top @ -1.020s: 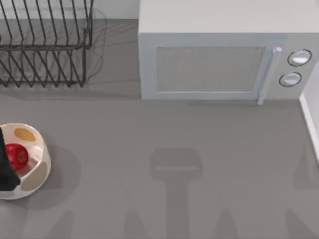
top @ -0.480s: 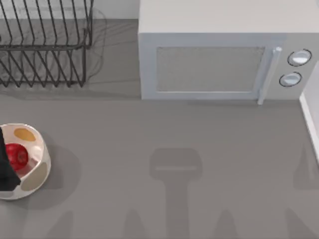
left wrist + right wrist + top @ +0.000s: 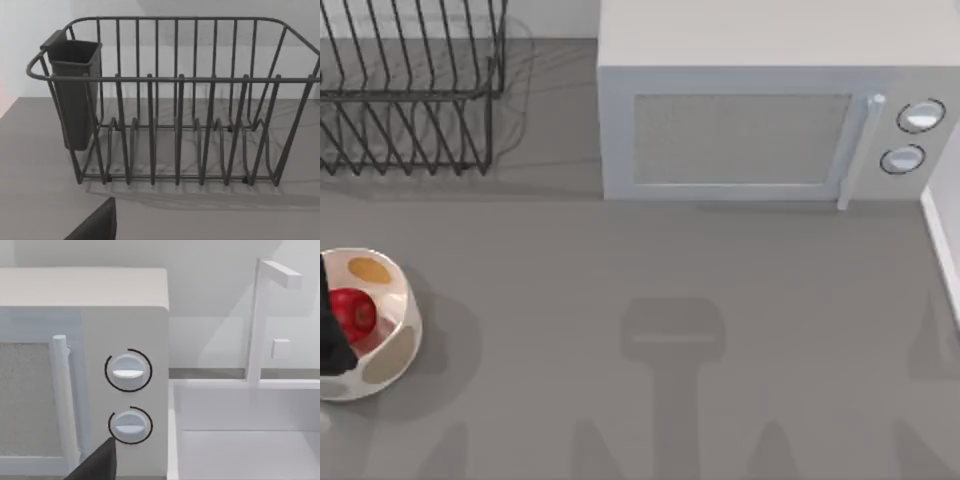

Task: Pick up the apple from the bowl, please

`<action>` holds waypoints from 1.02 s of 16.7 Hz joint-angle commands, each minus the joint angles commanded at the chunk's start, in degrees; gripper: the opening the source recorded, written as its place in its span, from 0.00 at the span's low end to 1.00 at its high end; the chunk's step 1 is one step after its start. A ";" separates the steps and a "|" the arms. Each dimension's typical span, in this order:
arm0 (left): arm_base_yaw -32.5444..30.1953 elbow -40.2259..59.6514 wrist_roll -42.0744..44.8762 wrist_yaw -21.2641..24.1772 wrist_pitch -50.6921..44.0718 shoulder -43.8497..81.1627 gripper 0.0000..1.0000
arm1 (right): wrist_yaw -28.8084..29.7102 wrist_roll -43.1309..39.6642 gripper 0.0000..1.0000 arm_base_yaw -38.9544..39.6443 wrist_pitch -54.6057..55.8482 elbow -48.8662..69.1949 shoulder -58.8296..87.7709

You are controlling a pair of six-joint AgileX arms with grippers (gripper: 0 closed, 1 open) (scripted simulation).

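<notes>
At the lower left of the top view, the apple (image 3: pixel 353 314) sat inside the bowl (image 3: pixel 395 352), toward its left half, with a dark part of the left arm (image 3: pixel 330 335) reaching in over the bowl's left edge and touching or overlapping the fruit's left side. That placement suited a grasp from above, since the bowl's wall blocks a side approach, but whether the left hand was released or clenched on the apple could not be told. The bowl stood on the grey surface (image 3: pixel 670 260), well apart from the wire rack (image 3: pixel 410 90) at the upper left and the microwave (image 3: pixel 760 110) at the upper middle, leaving room to lift. The left wrist view faced the rack, the right wrist view the microwave's dials (image 3: pixel 128 371), suggesting the right arm was parked; its hand's state could not be told.
</notes>
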 joint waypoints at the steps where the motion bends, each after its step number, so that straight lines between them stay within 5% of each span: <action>1: 0.03 2.45 0.07 0.00 -2.30 3.05 1.00 | 0.00 0.00 1.00 0.00 0.00 0.00 0.00; 17: 0.59 55.09 1.61 0.00 -51.51 81.09 1.00 | 0.00 0.00 1.00 0.00 0.00 0.00 0.00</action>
